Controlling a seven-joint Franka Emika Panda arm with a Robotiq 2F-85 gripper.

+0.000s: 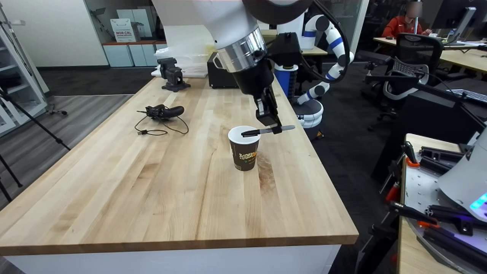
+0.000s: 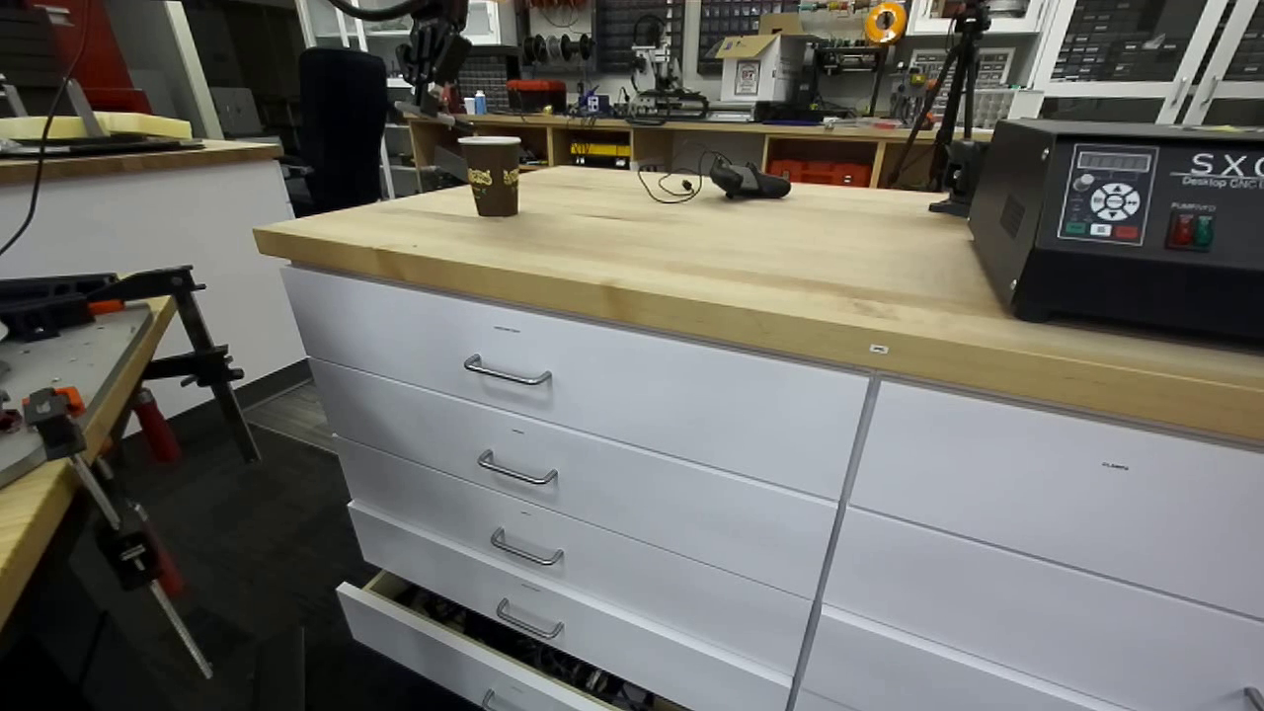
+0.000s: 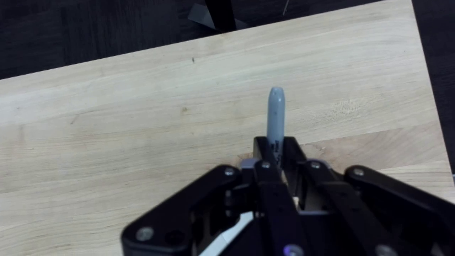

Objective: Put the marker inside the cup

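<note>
A brown paper cup with a white rim [image 1: 244, 154] stands upright on the wooden table; it also shows in an exterior view [image 2: 494, 183]. My gripper [image 1: 277, 129] is shut on the grey marker with a black cap [image 1: 265, 131], around its grey body. The marker lies nearly level, its capped end over or in front of the cup's rim; I cannot tell which. In the wrist view the marker's grey end [image 3: 276, 113] sticks out past the fingertips [image 3: 276, 147]. A white strip behind the gripper [image 3: 227, 233] seems to be the cup's rim. The cup's inside is hidden.
A black hand-held device with a cable [image 1: 163, 112] lies on the wooden table [image 1: 152, 198]. A black stand [image 1: 174, 76] and a black control box [image 2: 1116, 227] stand farther along it. The table's edge [image 3: 142, 51] runs close beside the gripper.
</note>
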